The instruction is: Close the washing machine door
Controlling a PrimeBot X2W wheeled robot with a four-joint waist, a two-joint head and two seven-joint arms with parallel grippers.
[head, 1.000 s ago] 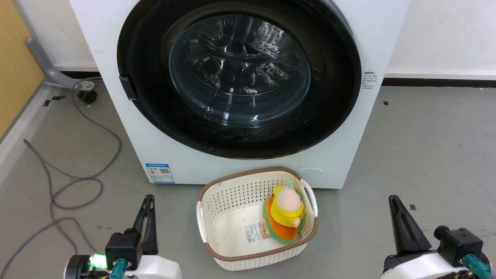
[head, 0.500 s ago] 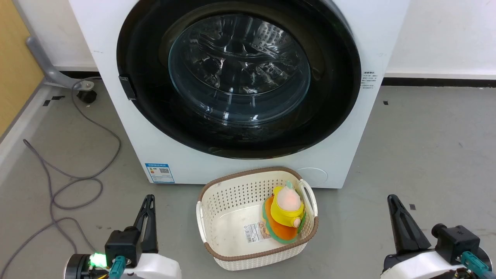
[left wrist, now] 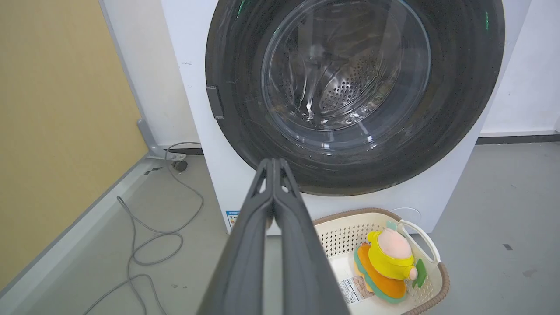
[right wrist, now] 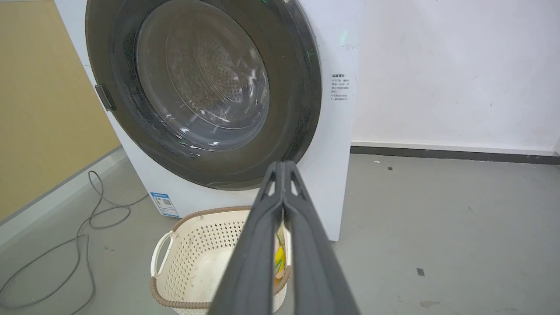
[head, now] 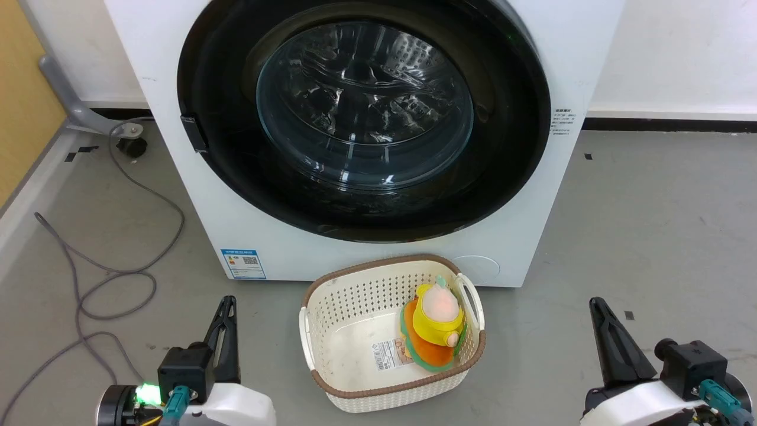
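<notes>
The white washing machine stands ahead. Its round black-rimmed door lies flat against the machine's front, shut, with the steel drum showing through the glass bowl. A small latch tab sits on the door's left rim. My left gripper is low at the lower left, shut and holding nothing. At the lower right my right gripper is likewise shut and holding nothing. Both hang well back from the door.
A cream perforated basket with a yellow and orange plush toy sits on the floor just before the machine. Grey cables loop over the floor at the left. A yellow wall bounds the left side.
My right gripper has hardly moved in the head view. The left arm has stayed all but still. The door stays shut.
</notes>
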